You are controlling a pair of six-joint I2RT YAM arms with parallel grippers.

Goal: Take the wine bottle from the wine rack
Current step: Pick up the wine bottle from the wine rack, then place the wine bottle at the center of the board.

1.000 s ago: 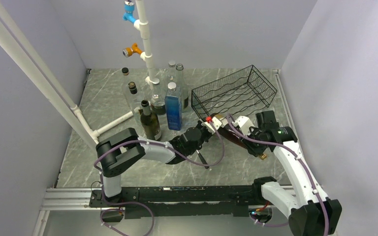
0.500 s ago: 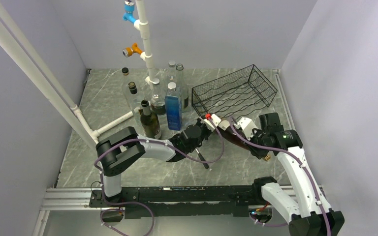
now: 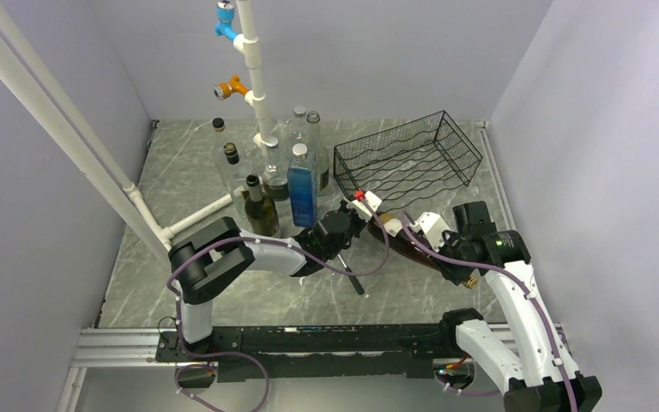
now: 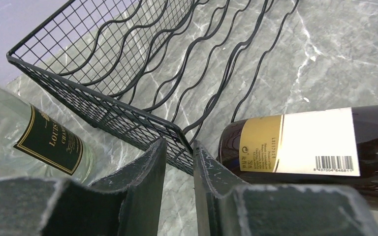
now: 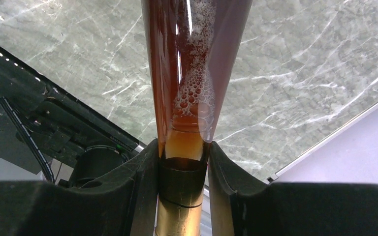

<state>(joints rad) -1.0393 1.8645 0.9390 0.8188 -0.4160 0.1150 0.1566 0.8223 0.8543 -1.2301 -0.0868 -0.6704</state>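
Note:
The black wire wine rack (image 3: pixel 408 163) stands at the back right with no bottle in it. It also shows in the left wrist view (image 4: pixel 123 73). My left gripper (image 3: pixel 362 202) is at its near left corner, and the jaws (image 4: pixel 179 145) are closed narrowly around the corner wire. The dark brown wine bottle (image 3: pixel 408 244) hangs tilted above the table in front of the rack. Its white and gold label shows in the left wrist view (image 4: pixel 300 142). My right gripper (image 3: pixel 462 273) is shut on the neck (image 5: pixel 183 147), and foamy liquid shows in the bottle (image 5: pixel 192 73).
Several upright bottles stand left of the rack, among them a blue one (image 3: pixel 302 193) and a dark one (image 3: pixel 262 216). A clear labelled bottle (image 4: pixel 49 142) is close to my left gripper. A white pipe frame (image 3: pixel 253 69) rises at the back. A thin black rod (image 3: pixel 351 279) lies on the table.
My right gripper has drawn the bottle toward the near right, farther from the rack. My left gripper has shifted slightly toward the back at the rack's corner, and the rack has moved a little.

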